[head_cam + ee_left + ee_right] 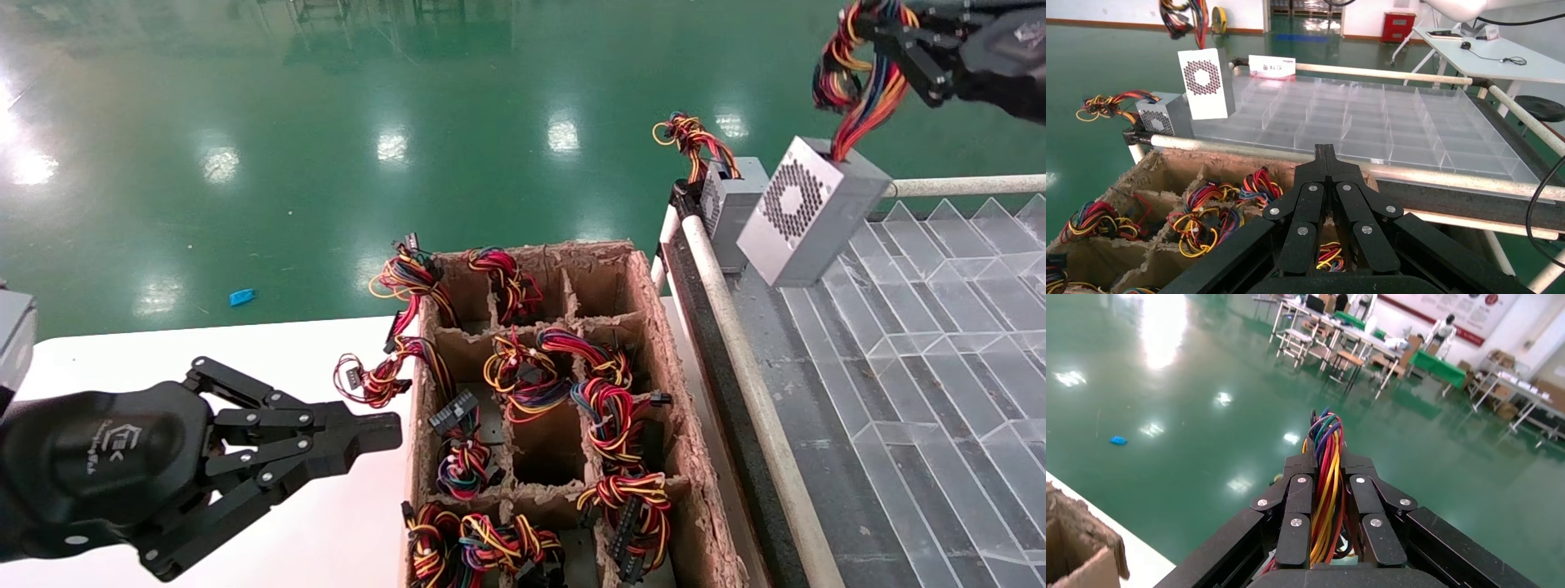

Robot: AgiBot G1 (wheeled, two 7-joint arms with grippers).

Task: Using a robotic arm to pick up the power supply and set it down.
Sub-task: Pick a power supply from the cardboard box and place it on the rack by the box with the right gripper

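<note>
Over the far left corner of the clear tray, the power supply (809, 211) hangs tilted in the air, its round fan grille turned toward the cardboard box. It dangles by its wire bundle (866, 77), which the right gripper (887, 37) holds pinched between closed fingers; the right wrist view shows the coloured wires running straight up between the fingers (1300, 505). The box touches nothing below it.

Just beside it, a second grey box (730, 208) sits at the tray's corner with its own wires (690, 139) ending in a yellow-orange loop. The clear tray (940, 343) is split by transparent walls into many compartments; from the head view they look empty, and its far side runs out of frame. A white rail (756, 392) borders it.

On the white table (98, 351), beside the rail, stands the cardboard box (645, 327), divided into cells. Most cells hold loose wire bundles (609, 404) with black connectors; the middle cell (546, 449) looks bare, and the back right cell shows nothing inside. What the wires in each cell attach to is hidden in shadow, and the nearest row is cut off.

Well above the table, the left gripper (384, 433) hovers beside the cardboard box with its fingers pressed together on nothing.
</note>
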